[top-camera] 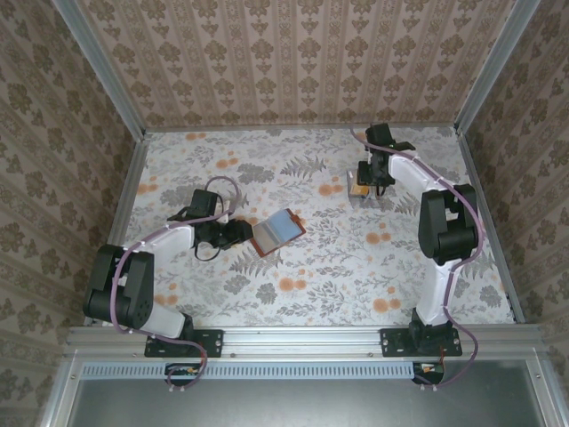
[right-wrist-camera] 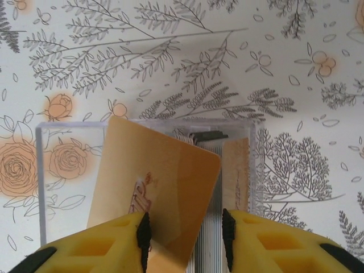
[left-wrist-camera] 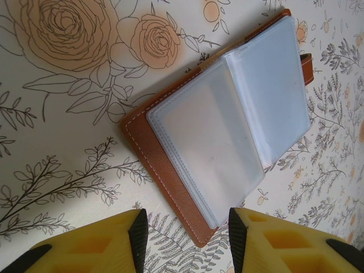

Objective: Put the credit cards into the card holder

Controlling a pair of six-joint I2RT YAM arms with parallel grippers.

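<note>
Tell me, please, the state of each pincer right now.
Left pincer: open, card holder corner between its fingers.
Right pincer: open, tan card against one finger.

- Counter (left-wrist-camera: 68, 114): white, grey line-drawn ferns and branches, pale orange roses.
- Card holder (left-wrist-camera: 162, 165): reddish-brown, white stitching; sleeves (left-wrist-camera: 227, 136) frosted, milky.
- Card (right-wrist-camera: 153, 176): tan, darker reddish lettering.
- Box (right-wrist-camera: 62, 170): clear.
- Left pincer (left-wrist-camera: 185, 227) and right pincer (right-wrist-camera: 185, 233): yellow, black pads (left-wrist-camera: 138, 239).
- Walls (top-camera: 293, 53): beige with brown damask stripes.
</note>
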